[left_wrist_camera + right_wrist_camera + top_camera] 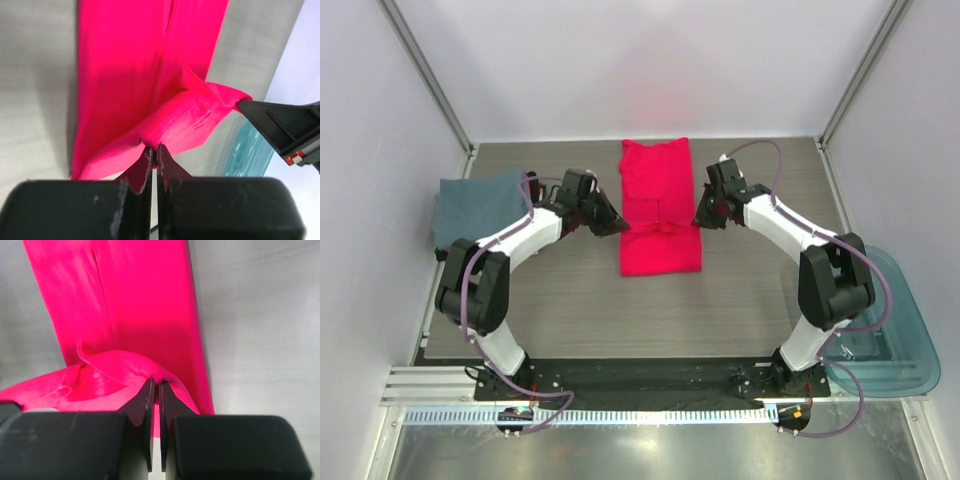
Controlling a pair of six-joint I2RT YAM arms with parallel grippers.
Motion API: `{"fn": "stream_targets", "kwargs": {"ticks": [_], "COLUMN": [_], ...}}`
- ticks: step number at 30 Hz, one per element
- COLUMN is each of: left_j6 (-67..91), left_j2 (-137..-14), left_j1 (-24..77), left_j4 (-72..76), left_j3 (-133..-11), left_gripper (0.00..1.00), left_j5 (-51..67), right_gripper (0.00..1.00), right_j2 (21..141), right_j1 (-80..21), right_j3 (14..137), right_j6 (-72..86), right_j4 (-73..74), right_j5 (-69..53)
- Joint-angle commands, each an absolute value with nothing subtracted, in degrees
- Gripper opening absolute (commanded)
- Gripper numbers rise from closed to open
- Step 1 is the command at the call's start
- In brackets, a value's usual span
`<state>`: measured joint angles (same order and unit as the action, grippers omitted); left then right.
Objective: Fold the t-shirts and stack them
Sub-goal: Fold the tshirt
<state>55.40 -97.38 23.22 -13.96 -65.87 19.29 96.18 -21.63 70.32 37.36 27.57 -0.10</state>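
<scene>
Jaws shut on both sides: left gripper [154, 155] and right gripper [155, 390] each pinching a corner of the red tee's near end, with a raised ridge of cloth between them. Rest of tee flat on table [570, 310]. Grey tee [475, 205] well left of left jaws. Probably mid-fold. Next: carry both pinches over in step, lay flat, let go.
</scene>
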Motion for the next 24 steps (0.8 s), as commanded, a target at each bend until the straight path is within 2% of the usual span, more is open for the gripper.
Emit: {"fn": "stream_targets", "kwargs": {"ticks": [1,9,18,20,21,22,23,24], "left_j6": [54.23,54.05,54.84,54.84,54.5,53.88,53.27,52.91], "left_j2": [-101.14,-109.24,-116.45,-118.12,-118.65,-119.78,-119.97,-119.88], "left_j1": [21.45,19.52,18.37,18.02,17.84,17.75,17.67,17.67], "left_j4": [-12.92,-12.04,-11.51,-11.43,-11.51,-11.95,-11.95,-12.3], "left_j3": [-72.22,-80.49,-86.92,-88.76,-89.47,-90.17,-90.61,-90.79], "left_gripper": [0.0,0.0,0.0,0.02,0.1,0.21,0.35,0.52], "left_j5": [21.09,20.83,21.97,22.15,22.24,22.58,23.02,21.72], "right_gripper": [0.01,0.01,0.06,0.2,0.34,0.65,0.76,0.83], "right_j2": [101.22,108.53,115.31,117.24,117.77,118.38,118.3,118.13], "right_j1": [-19.52,-16.44,-14.42,-14.33,-14.15,-14.06,-13.89,-13.89], "right_j3": [78.29,86.04,94.48,96.67,97.2,97.47,97.47,97.47], "right_j6": [34.98,34.1,33.31,33.49,33.57,34.01,34.19,33.84], "right_j4": [26.01,25.84,25.93,25.84,25.93,25.84,25.84,25.84], "right_j5": [-3.86,-7.29,-9.75,-9.41,-8.97,-8.01,-7.04,-6.07]}}
